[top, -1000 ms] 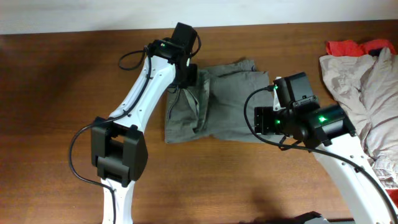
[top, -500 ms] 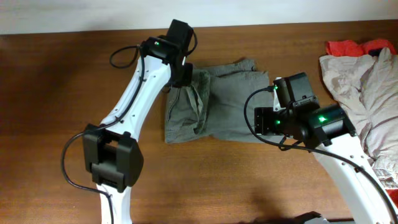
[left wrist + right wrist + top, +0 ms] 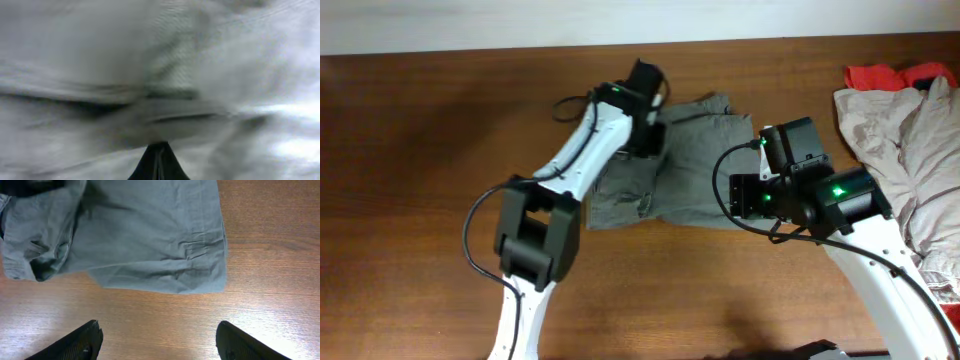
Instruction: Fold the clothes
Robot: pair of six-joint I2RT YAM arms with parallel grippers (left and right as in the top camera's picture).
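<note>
The fingers of the left gripper are pressed together into one dark wedge at the bottom centre of the left wrist view. They are closed just above the grey garment, which fills that frame as blurred cloth. In the overhead view the left gripper is placed over the upper left part of the grey garment, and the cloth beside it is bunched and creased.

The fingers of the right gripper are held wide apart at the bottom of the right wrist view, with only bare wood seen between them, just below the garment's lower edge. The grey garment lies smooth across the upper middle of that frame and is crumpled at the upper left. Overhead, the right gripper is found at the garment's right edge, right of centre.

The garment is spread on the wooden table in the upper middle of the overhead frame. A heap of beige clothes with a red item is piled at the upper right edge, well apart from the garment.
</note>
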